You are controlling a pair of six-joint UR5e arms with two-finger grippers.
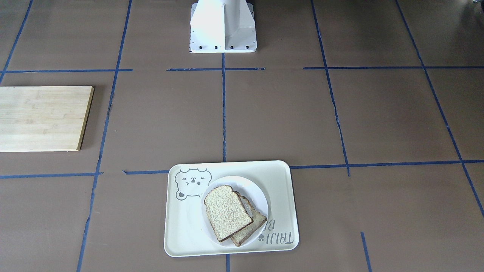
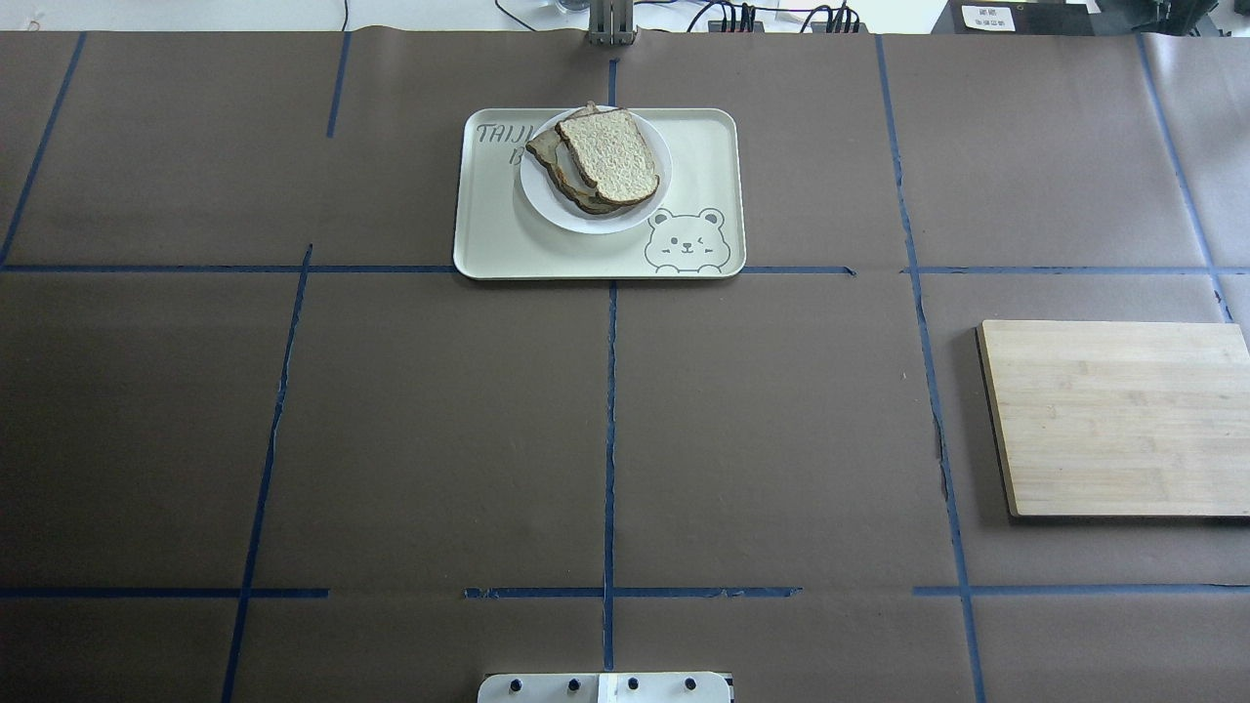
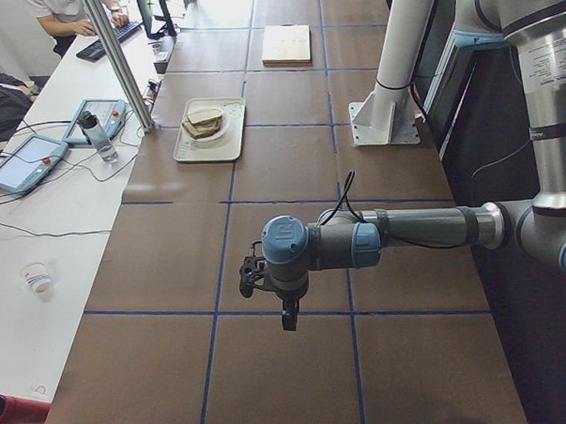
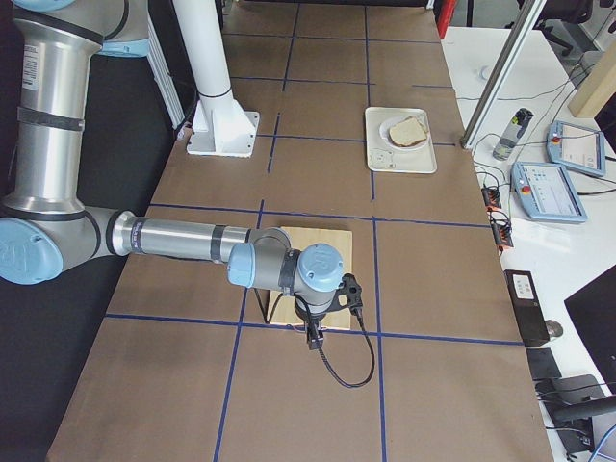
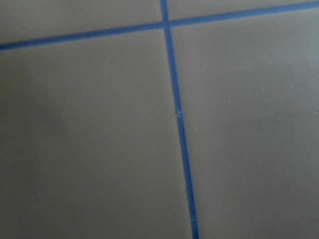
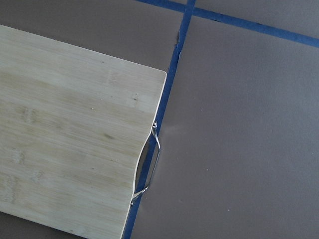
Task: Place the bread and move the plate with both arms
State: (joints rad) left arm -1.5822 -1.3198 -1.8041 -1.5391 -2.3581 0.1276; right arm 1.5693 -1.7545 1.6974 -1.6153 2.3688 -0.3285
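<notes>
The bread [image 1: 228,212] is a plain pale slice with a dark crust. It lies on top of a second, mostly hidden slice on the small white plate [image 1: 254,188]. The plate sits on the cream bear tray [image 1: 181,234] at the table's far middle, also in the overhead view [image 2: 703,146]. The bread [image 2: 610,156] and plate [image 2: 555,208] show there too. My left gripper [image 3: 289,315] hangs over bare table, far from the tray. My right gripper [image 4: 315,337] hangs by the cutting board's near edge. I cannot tell if either is open or shut.
A bamboo cutting board [image 2: 1118,415] with a metal handle [image 6: 152,164] lies on my right side. The white robot base [image 1: 223,26] stands at the table's near edge. Blue tape lines cross the brown table. A side bench holds tablets [image 3: 27,159] and a bottle [image 3: 94,134].
</notes>
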